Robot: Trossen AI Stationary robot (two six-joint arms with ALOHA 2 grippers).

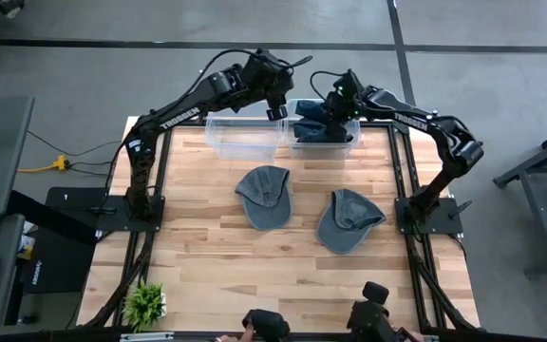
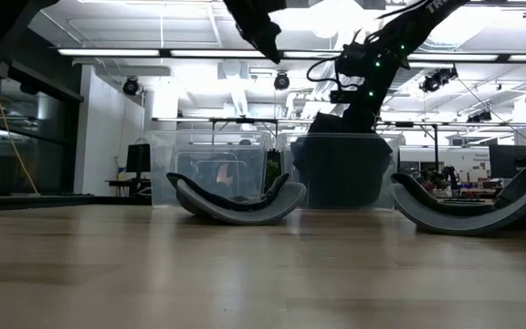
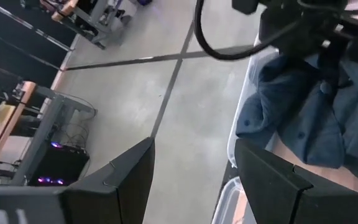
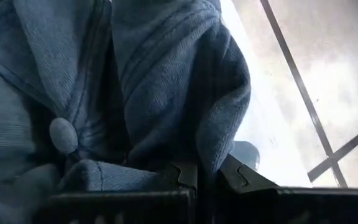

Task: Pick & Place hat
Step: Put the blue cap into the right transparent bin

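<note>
At the far edge of the pale wooden plank table [image 1: 216, 256] stand two clear plastic bins side by side; the left clear bin [image 1: 243, 136] has no hat in it that can be made out, and the right clear bin [image 1: 325, 130] holds a heap of dark blue fabric hats [image 1: 319, 131]; the right pincer [image 1: 333, 106] reaches down into that right bin with its fingers pressed together, and the right wrist view shows them pinching a fold of a dark blue corduroy hat [image 4: 166, 93] with a round cloth button on its crown; the left pincer [image 1: 275, 107] hangs above the table's far edge, over the gap where the two bins meet, its fingers [image 3: 120, 180] spread well apart and holding nothing; nearer the middle of the table lie two more grey-blue cloth caps, the left cap [image 1: 265, 195] and the right cap [image 1: 348, 219], close beside each other but apart, both untouched; a small green potted plant [image 1: 144, 304] sits at the table's near left corner.
</note>
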